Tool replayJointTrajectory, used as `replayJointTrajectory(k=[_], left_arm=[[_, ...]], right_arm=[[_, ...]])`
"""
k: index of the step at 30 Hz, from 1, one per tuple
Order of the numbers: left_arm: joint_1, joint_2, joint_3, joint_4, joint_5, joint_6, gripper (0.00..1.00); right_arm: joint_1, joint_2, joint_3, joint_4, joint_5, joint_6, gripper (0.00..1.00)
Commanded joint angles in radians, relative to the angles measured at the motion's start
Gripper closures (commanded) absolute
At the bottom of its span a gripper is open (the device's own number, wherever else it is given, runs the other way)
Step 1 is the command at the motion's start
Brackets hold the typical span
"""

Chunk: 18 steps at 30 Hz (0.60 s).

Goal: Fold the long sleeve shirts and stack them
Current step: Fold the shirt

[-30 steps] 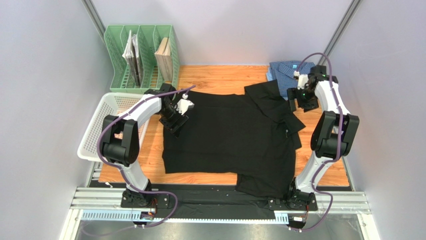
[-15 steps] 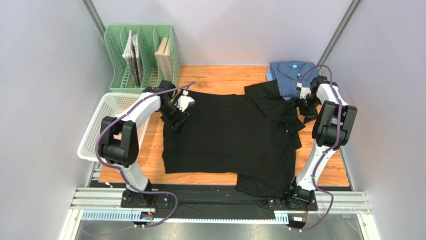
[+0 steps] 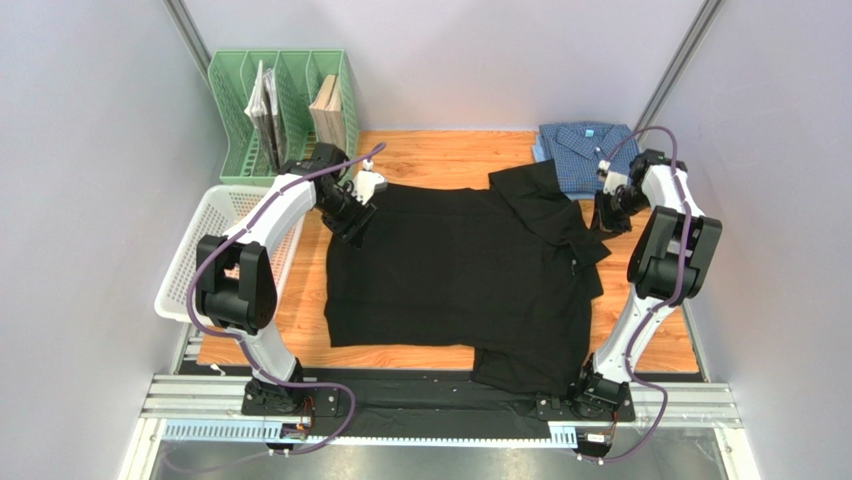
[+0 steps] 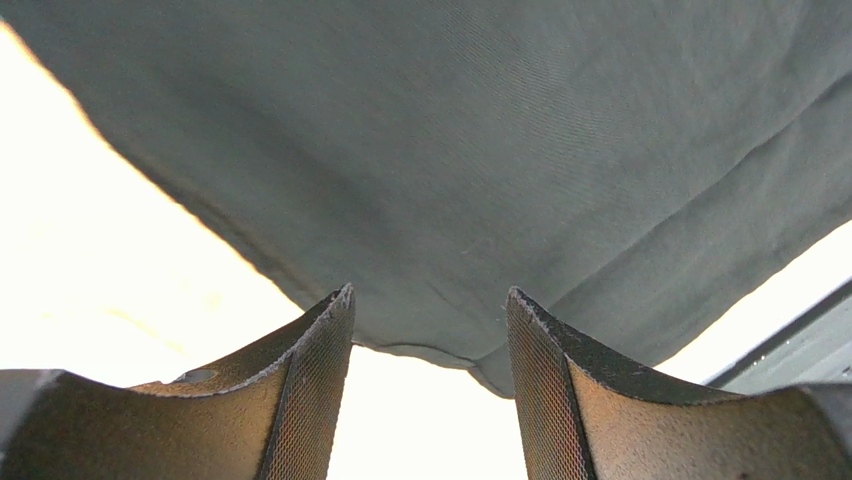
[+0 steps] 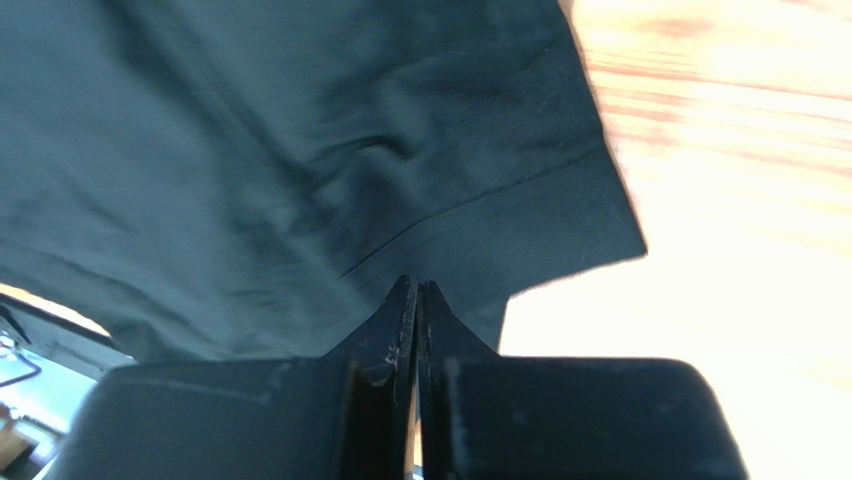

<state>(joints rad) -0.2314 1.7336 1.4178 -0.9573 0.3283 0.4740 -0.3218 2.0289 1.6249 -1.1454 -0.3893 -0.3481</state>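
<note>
Right hand [image 5: 416,288] snapped closed at soft matte black shirt [image 3: 460,270] hem.

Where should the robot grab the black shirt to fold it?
Probably by the far left corner of the black shirt. It lies flat, so its middle gives nothing to pinch; that corner's thin edge lies free on the table. Come from the left, jaws straddling the edge.

This is a robot laboratory, a closed test cell and not a home. Plain pale grey panels [image 3: 90,150] stand on three sides of a small wooden bench [image 3: 430,155]. The left arm [image 3: 285,205] and the right arm [image 3: 670,240], both with loose cables, are bolted to an aluminium rail [image 3: 440,395] at its near edge.
</note>
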Motion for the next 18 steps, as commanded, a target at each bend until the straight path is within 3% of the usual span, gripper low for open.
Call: replayJointTrajectory(k=[1, 2, 5, 12, 18], left_arm=[[0.017, 0.013, 0.098, -0.004, 0.038, -0.002, 0.37], [0.017, 0.018, 0.11, -0.009, 0.041, 0.0, 0.37], [0.017, 0.029, 0.144, -0.023, 0.044, 0.002, 0.33], [0.017, 0.02, 0.138, -0.023, 0.035, 0.008, 0.29], [0.017, 0.021, 0.118, -0.014, 0.029, 0.009, 0.29]], right_arm=[[-0.003, -0.151, 0.079, -0.031, -0.042, 0.011, 0.86], [-0.003, -0.148, 0.079, -0.028, -0.022, 0.005, 0.54], [-0.005, -0.121, 0.05, 0.01, 0.072, -0.026, 0.25], [-0.005, -0.03, -0.008, 0.102, 0.202, -0.049, 0.23], [-0.005, 0.051, -0.011, 0.151, 0.225, -0.032, 0.26]])
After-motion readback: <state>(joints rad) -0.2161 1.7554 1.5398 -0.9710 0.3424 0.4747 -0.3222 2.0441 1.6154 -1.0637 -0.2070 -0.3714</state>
